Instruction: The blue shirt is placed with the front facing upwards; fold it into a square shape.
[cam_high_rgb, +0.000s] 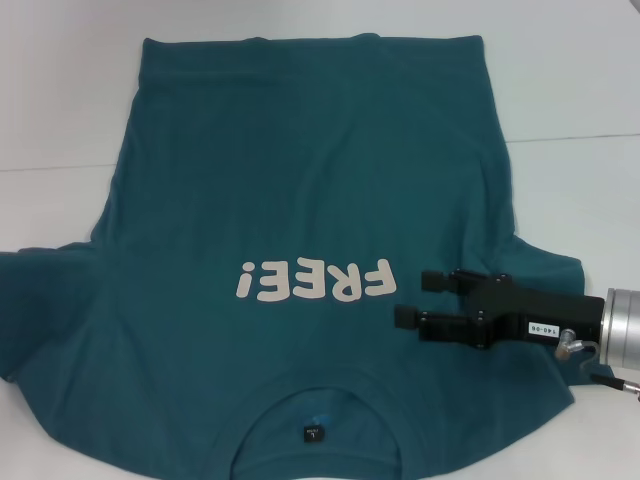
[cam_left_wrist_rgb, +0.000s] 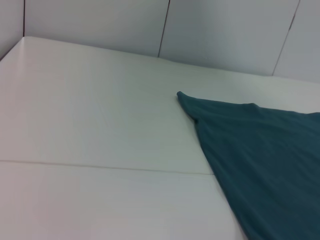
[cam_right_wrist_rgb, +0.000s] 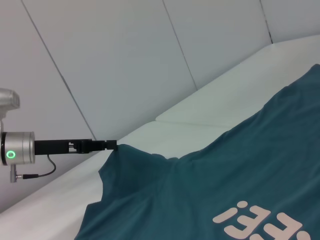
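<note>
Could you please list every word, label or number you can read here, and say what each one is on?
"FREE!": off-white letters on the chest of the blue shirt, upside down in the head view.
"140-06", roughly: white sticker on the right gripper; digits are small.
Black neck label: too small to read.

Shirt (cam_high_rgb: 300, 180) flat on table (cam_high_rgb: 60, 90); right gripper (cam_high_rgb: 410, 297) above right side.

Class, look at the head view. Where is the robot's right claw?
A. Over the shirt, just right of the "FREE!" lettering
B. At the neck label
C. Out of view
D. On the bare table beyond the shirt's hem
A: the right claw is over the shirt, its open fingers pointing at the end of the lettering, well above the neck label.
</note>
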